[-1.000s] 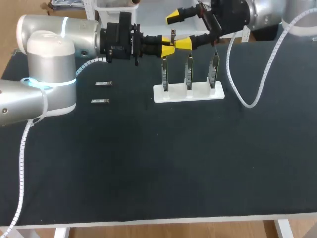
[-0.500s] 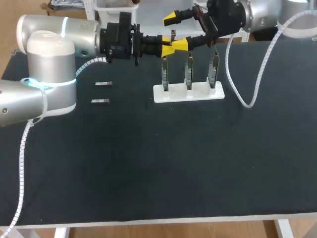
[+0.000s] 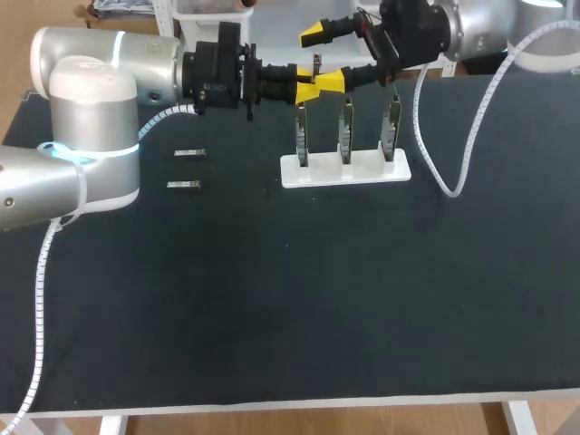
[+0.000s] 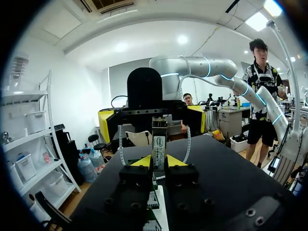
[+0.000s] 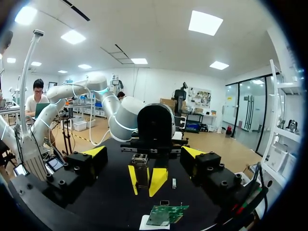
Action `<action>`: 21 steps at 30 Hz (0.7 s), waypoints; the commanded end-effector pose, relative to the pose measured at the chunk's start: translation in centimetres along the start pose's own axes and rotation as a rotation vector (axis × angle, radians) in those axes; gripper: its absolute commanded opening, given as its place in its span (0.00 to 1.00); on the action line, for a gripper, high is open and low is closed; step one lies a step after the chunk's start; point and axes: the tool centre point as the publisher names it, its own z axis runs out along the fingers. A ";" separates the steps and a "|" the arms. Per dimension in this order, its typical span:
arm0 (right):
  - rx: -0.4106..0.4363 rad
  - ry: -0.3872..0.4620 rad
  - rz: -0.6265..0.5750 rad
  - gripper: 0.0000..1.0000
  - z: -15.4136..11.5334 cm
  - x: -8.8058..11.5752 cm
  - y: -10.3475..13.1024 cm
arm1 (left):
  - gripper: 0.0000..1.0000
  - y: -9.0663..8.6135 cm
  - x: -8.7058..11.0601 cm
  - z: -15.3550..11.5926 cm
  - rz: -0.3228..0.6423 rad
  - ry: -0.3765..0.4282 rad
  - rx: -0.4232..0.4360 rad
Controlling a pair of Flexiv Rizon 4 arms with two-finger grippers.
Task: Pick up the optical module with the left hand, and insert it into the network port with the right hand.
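slim silver optical module [image 4: 159, 139] with a little label, clamped in the left gripper [image 4: 159, 162], poked out past its yellow tips, right gripper [image 5: 144, 153] spread wide open, module framed between its fingers

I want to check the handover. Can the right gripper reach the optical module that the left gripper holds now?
Probably yes. The right gripper is open and faces the optical module, which stands up free above the left gripper; nothing lies between them.
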 end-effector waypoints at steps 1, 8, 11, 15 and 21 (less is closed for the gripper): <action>0.000 -0.003 0.000 1.00 0.0 0.1 -0.1 | 0.00 0.0 0.0 0.0 0.002 0.000 -0.002; -0.013 -0.004 0.011 1.00 0.1 -0.1 -0.4 | 0.00 0.0 0.0 0.0 0.002 0.000 -0.002; -0.020 -0.007 0.017 1.00 0.2 0.0 -0.3 | 0.00 0.0 0.0 0.0 0.002 0.000 -0.002; -0.020 -0.007 0.017 1.00 0.2 0.0 -0.3 | 0.00 0.0 0.0 0.0 0.002 0.000 -0.002; -0.020 -0.007 0.017 1.00 0.2 0.0 -0.3 | 0.00 0.0 0.0 0.0 0.002 0.000 -0.002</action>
